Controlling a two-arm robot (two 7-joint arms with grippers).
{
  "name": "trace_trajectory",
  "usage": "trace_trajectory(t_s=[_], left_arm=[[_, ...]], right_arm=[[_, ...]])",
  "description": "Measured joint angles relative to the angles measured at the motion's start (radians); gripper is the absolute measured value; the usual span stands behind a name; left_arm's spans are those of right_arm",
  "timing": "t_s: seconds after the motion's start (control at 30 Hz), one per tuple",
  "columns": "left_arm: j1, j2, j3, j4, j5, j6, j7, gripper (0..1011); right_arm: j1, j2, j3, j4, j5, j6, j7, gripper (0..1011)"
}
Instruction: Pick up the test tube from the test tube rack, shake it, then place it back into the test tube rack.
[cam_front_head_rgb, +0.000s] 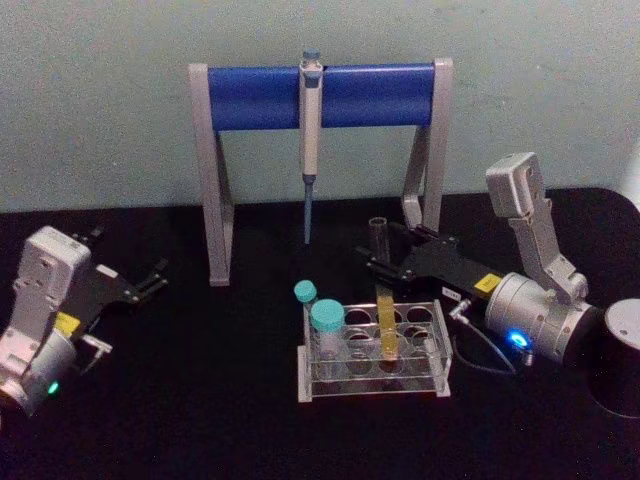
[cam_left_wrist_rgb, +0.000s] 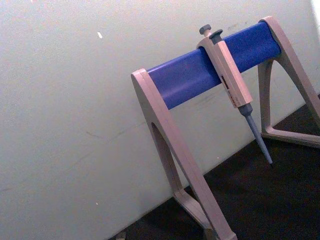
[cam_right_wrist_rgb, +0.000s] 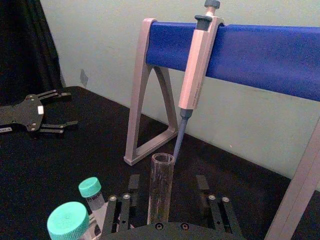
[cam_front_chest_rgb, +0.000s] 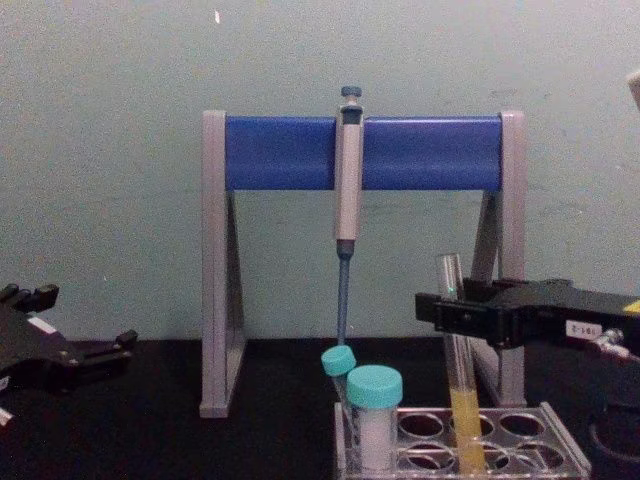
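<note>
The long, slim, clear glass test tube with yellow liquid (cam_front_chest_rgb: 466, 415) is seated in the low clear plastic test tube rack (cam_front_head_rgb: 420, 345). Its upper part is between the open jaws of the right gripper (cam_right_wrist_rgb: 167, 179), untouched. If they are closed off-centre, it could be tilted and spilled. The left gripper (cam_front_head_rgb: 150, 280), open, is parked well apart.

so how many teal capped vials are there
2. Both stand at the left end of the test tube rack: one vial at the front, the other vial just behind it. None looks hidden.
</note>
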Motion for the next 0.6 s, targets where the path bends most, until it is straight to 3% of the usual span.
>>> trace_trajectory(t_s=[0.23,0.27,0.47,0.6], left_arm=[[0.0,0.0,0.0,0.0,0.0,0.0,0.0,1001],[0.0,0.0,0.0,0.0,0.0,0.0,0.0,1001],[0.0,0.0,0.0,0.0,0.0,0.0,0.0,1001],[0.0,0.0,0.0,0.0,0.0,0.0,0.0,1001]], right_arm=[[0.0,0.0,0.0,0.0,0.0,0.0,0.0,529],[0.0,0.0,0.0,0.0,0.0,0.0,0.0,459],[0.0,0.0,0.0,0.0,0.0,0.0,0.0,261],[0.0,0.0,0.0,0.0,0.0,0.0,0.0,237]])
